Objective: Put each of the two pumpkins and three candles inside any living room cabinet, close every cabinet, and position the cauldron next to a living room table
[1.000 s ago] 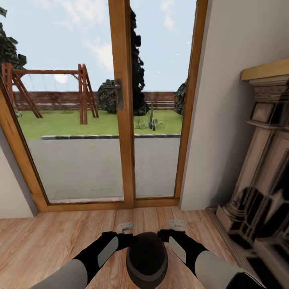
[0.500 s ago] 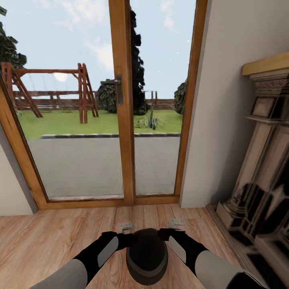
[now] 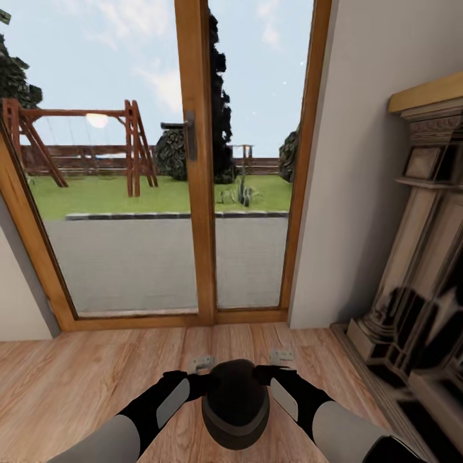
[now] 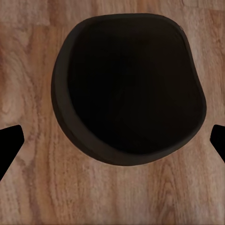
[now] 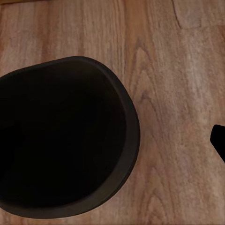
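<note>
black cauldron (image 3: 235,402) between both forearms

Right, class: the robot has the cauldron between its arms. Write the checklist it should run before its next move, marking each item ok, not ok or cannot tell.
1. Cauldron sits between both forearms: ok.
2. Left end effector open, fingertips wide apart either side of the cauldron: ok.
3. Right end effector state: cannot tell; one fingertip shows.
4. Cauldron upright: cannot tell; it reads as one dark mass.
5. Coffee table in sight: not ok; a glass door lies ahead and a fireplace stands to the right.
</note>
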`<state>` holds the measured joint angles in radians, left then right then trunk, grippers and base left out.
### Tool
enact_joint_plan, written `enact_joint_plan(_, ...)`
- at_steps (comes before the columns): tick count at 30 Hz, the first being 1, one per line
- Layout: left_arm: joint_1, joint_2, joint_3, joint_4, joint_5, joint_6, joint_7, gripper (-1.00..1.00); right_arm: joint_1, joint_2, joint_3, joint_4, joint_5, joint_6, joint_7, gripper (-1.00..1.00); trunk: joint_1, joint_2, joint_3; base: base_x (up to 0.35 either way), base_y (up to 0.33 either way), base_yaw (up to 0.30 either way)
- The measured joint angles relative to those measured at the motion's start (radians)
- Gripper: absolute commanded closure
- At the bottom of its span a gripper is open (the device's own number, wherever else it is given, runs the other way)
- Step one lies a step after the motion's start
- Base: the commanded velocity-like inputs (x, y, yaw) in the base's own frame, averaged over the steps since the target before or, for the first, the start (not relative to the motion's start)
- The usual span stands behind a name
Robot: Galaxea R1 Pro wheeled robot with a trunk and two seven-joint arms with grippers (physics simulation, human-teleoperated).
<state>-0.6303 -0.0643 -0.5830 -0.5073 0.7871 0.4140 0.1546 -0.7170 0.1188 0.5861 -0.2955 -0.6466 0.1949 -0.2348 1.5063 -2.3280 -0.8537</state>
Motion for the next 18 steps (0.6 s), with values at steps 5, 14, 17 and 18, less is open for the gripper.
enact_joint_plan(5, 0.000, 0.000, 0.000, 0.000, 0.000, 0.000, -0.001, -1.00, 0.000, 0.000, -0.001, 0.000, 0.000, -0.001, 0.000, -1.00, 0.019, -0.035, -0.016, 0.000, 0.000, 0.000)
enact_joint_plan(14, 0.001, 0.000, 0.002, 0.000, 0.007, -0.002, -0.001, -1.00, 0.000, 0.000, 0.000, 0.000, -0.001, -0.011, 0.000, -1.00, 0.054, -0.098, -0.044, 0.000, 0.000, 0.000)
enact_joint_plan(17, 0.000, 0.001, 0.004, 0.000, 0.009, -0.004, -0.001, -1.00, 0.000, 0.000, 0.000, 0.000, -0.001, -0.012, 0.005, -1.00, 0.065, -0.119, -0.053, 0.000, 0.000, 0.000)
enact_joint_plan(18, 0.000, 0.001, 0.005, 0.000, 0.009, -0.004, -0.001, -1.00, 0.000, 0.000, -0.001, 0.000, -0.001, -0.012, 0.009, -1.00, 0.069, -0.126, -0.056, 0.000, 0.000, 0.000)
